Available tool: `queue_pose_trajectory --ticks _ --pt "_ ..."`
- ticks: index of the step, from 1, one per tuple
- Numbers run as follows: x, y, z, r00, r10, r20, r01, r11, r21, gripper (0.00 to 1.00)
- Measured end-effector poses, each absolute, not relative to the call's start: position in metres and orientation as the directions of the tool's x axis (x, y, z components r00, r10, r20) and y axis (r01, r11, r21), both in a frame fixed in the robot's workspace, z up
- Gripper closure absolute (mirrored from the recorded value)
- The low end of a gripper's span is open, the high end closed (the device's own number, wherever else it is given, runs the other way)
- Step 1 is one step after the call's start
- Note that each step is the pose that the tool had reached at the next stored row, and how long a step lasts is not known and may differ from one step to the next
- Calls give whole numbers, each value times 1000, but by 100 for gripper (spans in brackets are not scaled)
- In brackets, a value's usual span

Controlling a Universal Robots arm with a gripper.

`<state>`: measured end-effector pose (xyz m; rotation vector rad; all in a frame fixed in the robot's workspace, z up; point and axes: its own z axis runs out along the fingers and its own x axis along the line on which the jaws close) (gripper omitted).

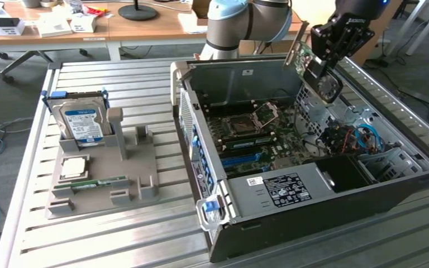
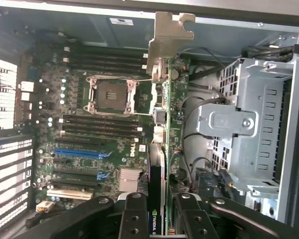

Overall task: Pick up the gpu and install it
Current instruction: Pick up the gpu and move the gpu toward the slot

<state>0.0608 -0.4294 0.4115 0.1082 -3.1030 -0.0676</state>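
Observation:
My gripper (image 1: 317,66) is shut on the gpu (image 1: 327,87) and holds it in the air over the far right part of the open computer case (image 1: 289,184). The card hangs tilted, its silvery bracket (image 1: 298,53) towards the case's back wall. In the wrist view the gpu (image 2: 160,134) is seen edge-on between my black fingers (image 2: 133,219), with its bracket (image 2: 169,35) at the far end. Below it lies the motherboard (image 2: 89,124) with its blue expansion slot (image 2: 82,153) and bare processor socket (image 2: 111,93). The card does not touch the board.
A grey fixture (image 1: 103,178) on the slatted table at the exterior view's left holds a blue-labelled hard drive (image 1: 80,120), a processor (image 1: 73,166) and a memory stick (image 1: 99,183). Inside the case, a metal drive cage (image 2: 249,134) and cables (image 1: 356,137) sit beside the board.

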Motion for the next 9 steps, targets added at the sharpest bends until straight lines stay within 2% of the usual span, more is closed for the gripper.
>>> queue_pose_trajectory --ticks 9 --pt "63 -429 411 -997 -71 31 -69 996 50 74"
